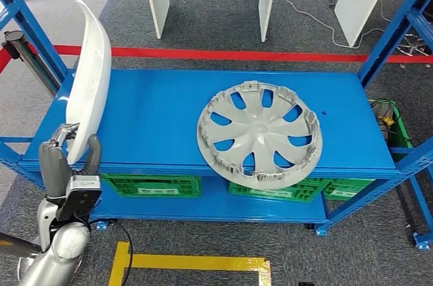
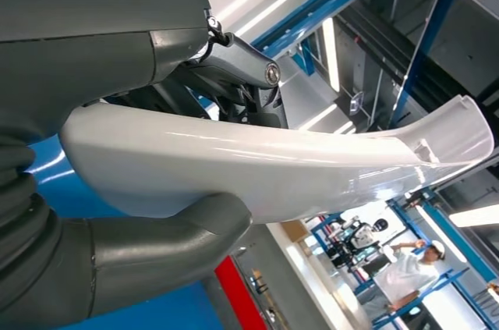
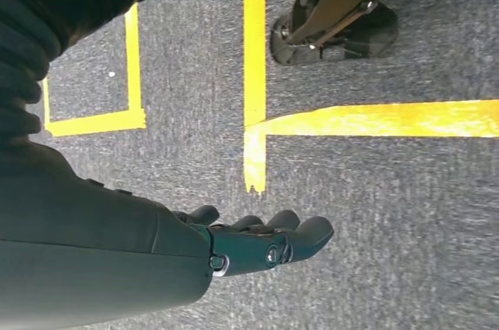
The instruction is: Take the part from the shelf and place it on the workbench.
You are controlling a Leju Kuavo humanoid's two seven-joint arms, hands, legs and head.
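**White part held up at the shelf's left end**

At about nine o'clock in the head view, over the left end of the blue shelf (image 1: 153,113), a long curved white part (image 1: 90,83) is held up on end by the left hand (image 1: 69,157). The part is gripped near its lower end, with the thick grey thumb on one side and the darker fingers on the other; its upper end is tipped toward twelve o'clock and rises past the shelf's far edge. In the left wrist view the glossy part (image 2: 265,162) is seen clamped between the thumb (image 2: 171,240) and the fingers (image 2: 247,65), its far end flaring into a small lip. Whether the lower end touches the shelf top cannot be told.

At about three o'clock from the part, well apart from it, a grey wheel cover (image 1: 259,132) is laid flat on the shelf top, its near rim slightly overhanging the front edge. Green crates (image 1: 153,186) are stored on the lower level beneath it. A red floor line (image 1: 245,55) is run behind the shelf, and yellow tape (image 1: 194,262) is laid on the carpet in front.

The right hand (image 3: 259,240) is hung over grey carpet marked with yellow tape lines (image 3: 376,118); its fingers are extended and nothing is held in it.

A person in white (image 2: 406,275) is seen far off in the left wrist view.
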